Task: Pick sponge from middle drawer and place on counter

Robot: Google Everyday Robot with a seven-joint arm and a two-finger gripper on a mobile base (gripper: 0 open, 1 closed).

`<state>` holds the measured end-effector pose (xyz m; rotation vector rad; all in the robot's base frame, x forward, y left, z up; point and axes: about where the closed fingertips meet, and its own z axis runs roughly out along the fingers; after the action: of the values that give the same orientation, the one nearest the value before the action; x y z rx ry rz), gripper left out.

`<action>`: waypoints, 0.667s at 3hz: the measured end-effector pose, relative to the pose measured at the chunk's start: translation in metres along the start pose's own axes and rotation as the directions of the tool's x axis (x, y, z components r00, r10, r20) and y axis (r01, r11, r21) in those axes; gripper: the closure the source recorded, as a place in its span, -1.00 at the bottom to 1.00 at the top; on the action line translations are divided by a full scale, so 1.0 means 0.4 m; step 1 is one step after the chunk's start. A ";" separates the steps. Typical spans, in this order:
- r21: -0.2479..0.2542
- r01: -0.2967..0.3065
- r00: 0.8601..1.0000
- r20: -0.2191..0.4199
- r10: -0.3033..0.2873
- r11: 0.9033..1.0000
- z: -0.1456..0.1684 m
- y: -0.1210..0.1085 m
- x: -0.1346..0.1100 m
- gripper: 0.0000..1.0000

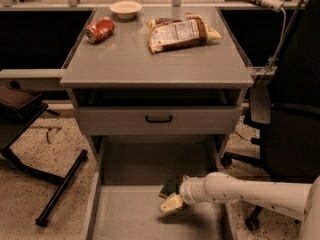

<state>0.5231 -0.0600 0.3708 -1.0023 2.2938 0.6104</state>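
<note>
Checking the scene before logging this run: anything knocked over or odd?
The red can lies on its side on the counter, back left. Otherwise nothing stands out; the gripper is low in the middle drawer, at the sponge.

- Small, wedge-shaped gripper (pixel 171 202) in pale cream, yellower than the rest of the arm; above the floor of the drawer (pixel 130 216), toward its right wall.
- Short white collar (pixel 187 191) directly behind, ringed with shallow grooves.
- Smooth, rounded white wrist housing (pixel 220 188), slightly glossy, over the drawer's right wall.
- Long white tubular forearm (pixel 272 196), dotted with small dark specks too small to identify, out past the drawer's right side.
- Broader white curved shell (pixel 312 211) farthest right of the drawer.
</note>
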 end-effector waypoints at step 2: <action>-0.009 -0.017 1.000 -0.013 0.017 1.000 0.034 -0.001 0.046 -1.00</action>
<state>0.5171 -0.0614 0.3486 -0.9950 2.3150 0.6238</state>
